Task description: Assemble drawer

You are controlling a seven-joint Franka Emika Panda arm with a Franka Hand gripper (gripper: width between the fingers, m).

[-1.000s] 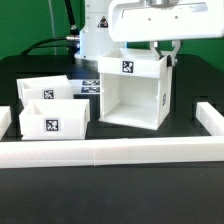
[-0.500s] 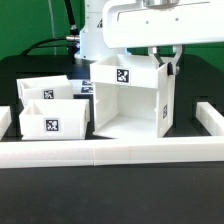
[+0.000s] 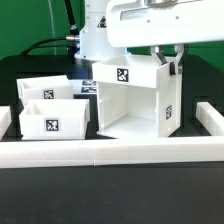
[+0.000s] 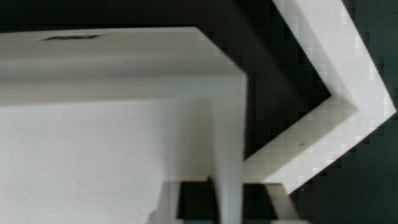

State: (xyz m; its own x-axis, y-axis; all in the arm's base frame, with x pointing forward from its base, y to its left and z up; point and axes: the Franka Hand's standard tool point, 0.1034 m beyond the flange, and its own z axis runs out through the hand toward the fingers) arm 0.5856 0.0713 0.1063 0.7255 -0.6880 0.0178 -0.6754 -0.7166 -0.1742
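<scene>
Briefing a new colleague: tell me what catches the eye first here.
The big open-fronted case stands mid-table, the fingers clamped on its wall at the exterior view's right. Two trays sit at that view's left, behind the long rail.

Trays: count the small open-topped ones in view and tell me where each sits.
2. Both stand at the exterior view's left of the case: the front tray beside the rail, the rear tray directly behind it. The case could hide another.
</scene>
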